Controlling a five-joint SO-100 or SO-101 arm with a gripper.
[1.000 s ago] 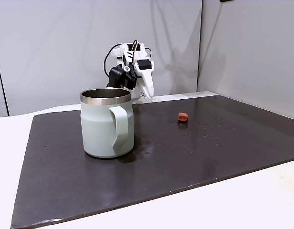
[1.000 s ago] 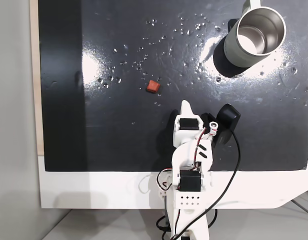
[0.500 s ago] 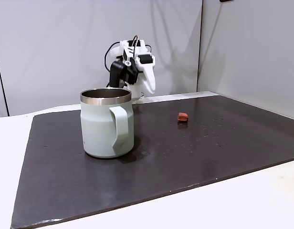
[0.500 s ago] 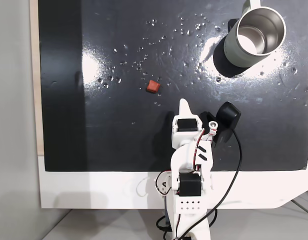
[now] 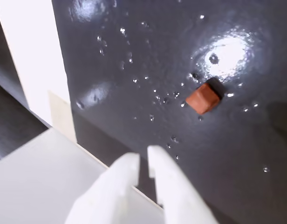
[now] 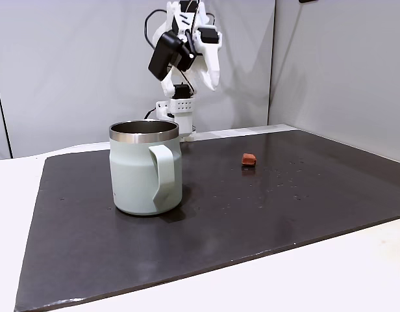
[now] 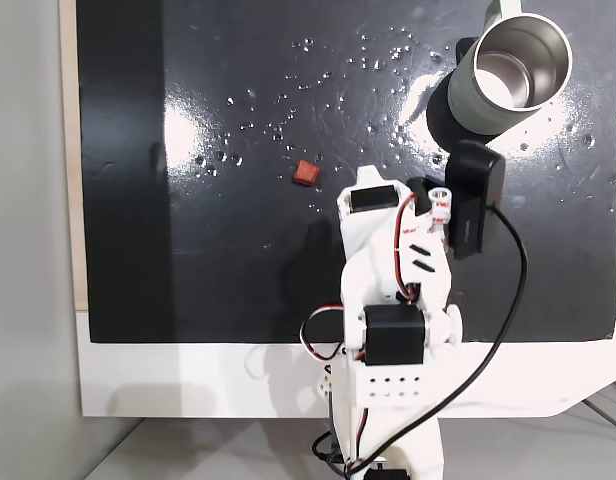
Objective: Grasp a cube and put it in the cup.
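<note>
White two-finger claw [image 5: 142, 164] enters the wrist view from the bottom edge, fingertips nearly together with only a thin slit between them, nothing held. In a fixed view the claw [image 6: 211, 77] hangs high above the far side of the glossy black mat [image 6: 252, 214], tips pointing down, well clear of the surface. In another fixed view, looking down, the claw [image 7: 366, 178] tip sits just beside and below-right of the cube.

Small reddish-brown cube with rounded edges [image 5: 203, 98] lies on the mat [image 5: 148, 70], up and to the right of the claw tips in the wrist view, apart from them, next to a bright light reflection. Same cube [image 6: 249, 158] in a fixed view: flat on the mat, well right of the mug and below the raised claw. From above, the cube [image 7: 307, 173] is left of the claw, untouched.

Large pale mint-green mug with steel rim and angular handle [image 6: 146, 168] stands upright on the mat, handle facing the camera, well apart from the cube and in front of the arm base. From above, the mug [image 7: 506, 72] sits up and to the right of the claw, steel inside bare.

Mat [image 7: 238, 250] lies on a white desk [image 6: 356, 273]; scattered water droplets [image 7: 278, 125] dot it around the cube.
</note>
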